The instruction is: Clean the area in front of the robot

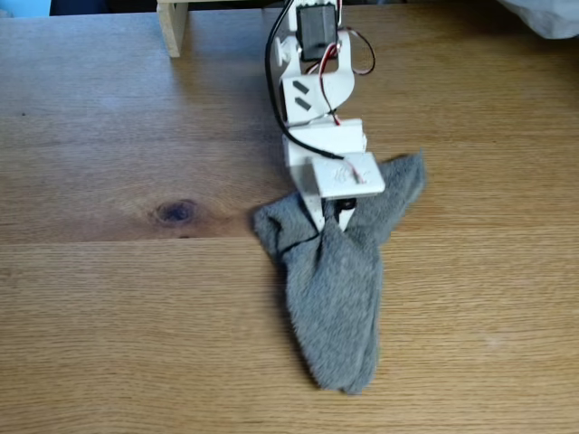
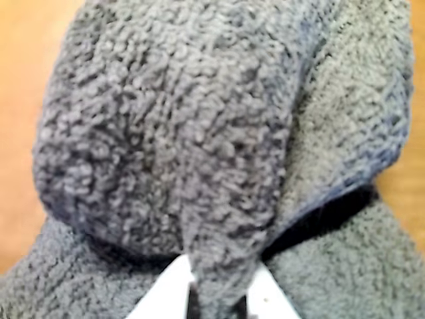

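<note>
- The area (image 1: 109, 307), the oak tabletop before the robot (image 1: 318, 90), carries the grey cloth (image 1: 339, 271) beside the dark knot (image 1: 176, 212).
- We see the gripper (image 2: 216, 299) pinching a cloth fold.
- We judge wiping underway; next, drag the cloth flat across the boards.

In the fixed view the tabletop (image 1: 109, 316) lies bare to the left and right of the grey cloth (image 1: 335, 298), and along the near edge beyond the cloth's tip. The cloth runs from the middle toward the near side and bunches around the gripper (image 1: 333, 217), blocking the centre. At the far left a wooden post (image 1: 172, 27) stands on the table; the arm (image 1: 317, 99) fills the far middle. In the wrist view the cloth (image 2: 199, 146) fills nearly everything.
</note>
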Controlling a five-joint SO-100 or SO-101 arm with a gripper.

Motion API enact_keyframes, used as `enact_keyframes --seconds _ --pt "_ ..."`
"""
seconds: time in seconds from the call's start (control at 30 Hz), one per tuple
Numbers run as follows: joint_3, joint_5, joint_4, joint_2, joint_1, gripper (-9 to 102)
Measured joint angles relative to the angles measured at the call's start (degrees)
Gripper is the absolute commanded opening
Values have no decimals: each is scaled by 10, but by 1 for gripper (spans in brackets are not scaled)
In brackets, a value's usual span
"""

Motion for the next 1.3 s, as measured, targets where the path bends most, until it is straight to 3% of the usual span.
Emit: enact_keyframes --seconds 0.13,0.37,0.47,0.57,0.7,0.8,0.93,1.2,1.3 --pt "-107 24 124 -17 35 0" --pt "-178 17 497 25 42 0" --pt "-157 10 611 62 19 0" --pt "-113 -4 685 106 -20 0" --pt "-43 -9 714 164 -89 0" --pt "17 -9 675 199 -135 0" --pt "109 8 526 207 -167 0" --pt "228 106 59 141 -111 0" --pt "232 129 -75 95 -78 0"
